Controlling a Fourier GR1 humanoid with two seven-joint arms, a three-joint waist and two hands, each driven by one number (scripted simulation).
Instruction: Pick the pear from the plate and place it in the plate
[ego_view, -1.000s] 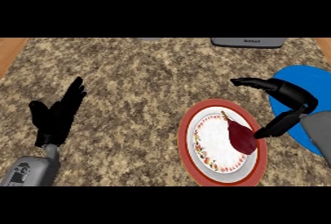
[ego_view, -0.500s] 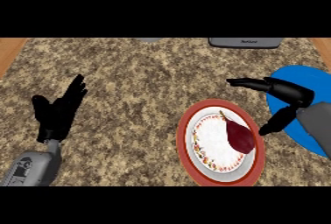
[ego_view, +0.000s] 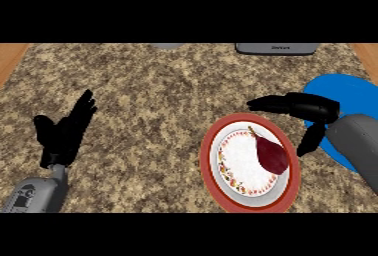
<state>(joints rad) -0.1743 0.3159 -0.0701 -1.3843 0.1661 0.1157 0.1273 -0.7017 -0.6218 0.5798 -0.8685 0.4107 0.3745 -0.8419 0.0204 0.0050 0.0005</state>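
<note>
Head view shows a dark red pear (ego_view: 272, 154) lying on its side on the right half of a red-rimmed plate (ego_view: 211, 172) with a white, patterned centre. Its thin stem points up and to the left, and its round end sits close to the plate's right rim. A blue plate (ego_view: 347, 95) lies just beyond to the right, partly hidden by the robot's right forearm, and is presumably where the pear should go.

The right hand (ego_view: 310, 107) hangs above the upper right edge of the red-rimmed plate. Its fingers reach out to the left and its thumb points down beside the pear, so the hand is spread wide and holds nothing. No contact with the fruit can be seen.

The step in hand looks like closing on the pear. To do it well, the hand should come down until the fingers pass over the far side of the fat body while the thumb stays on the near side, so the fruit sits between them rather than being nudged across the plate. Gripping the broad middle, not the tapered neck or the stem, should keep it from slipping out. A straight lift before any sideways travel would clear the raised rim.

The left hand (ego_view: 65, 132) rests open, fingers up, at the view's left, well apart from both plates.
</note>
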